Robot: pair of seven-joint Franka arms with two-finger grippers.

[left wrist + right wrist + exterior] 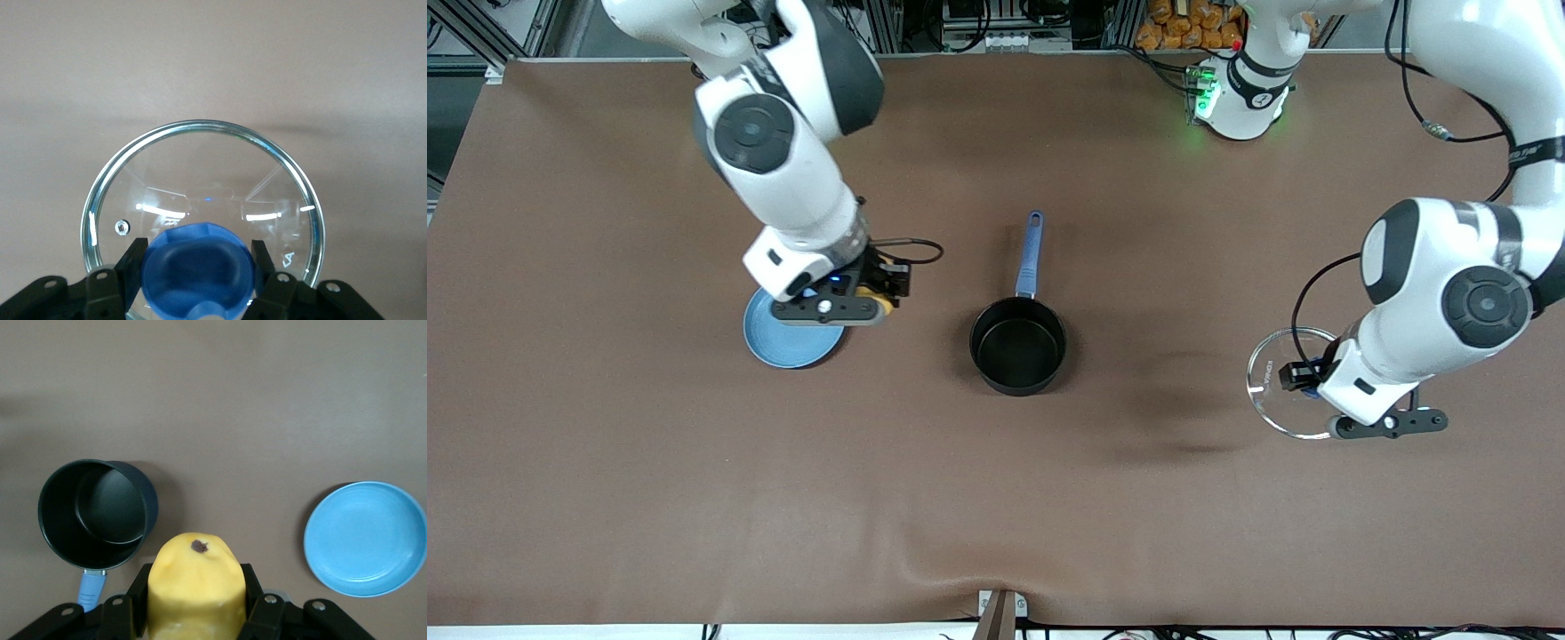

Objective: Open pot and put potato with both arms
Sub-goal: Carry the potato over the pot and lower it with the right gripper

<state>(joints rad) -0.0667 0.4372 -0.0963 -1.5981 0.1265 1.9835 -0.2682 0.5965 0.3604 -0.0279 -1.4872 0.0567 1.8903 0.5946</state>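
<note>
Pot (1018, 346): black saucepan, uncovered and empty, standing mid-table on the brown table cover (996, 498), its blue handle pointing toward the robots' bases. Lid (1280, 378): clear glass, metal-rimmed, off the pot and well apart from it toward the left arm's end of the table; the left gripper (197, 257) is clamped on its blue knob (199, 277), a finger at each side. Potato (195, 590): yellow, faceted, with a dark spot on top, pinched between the fingers of the right gripper (878, 298), which is up over the table beside the pot toward the right arm's end. Plate (793, 340): flat, light blue, empty, farther from the pot toward that same end, partly under the right gripper in the front view.
</note>
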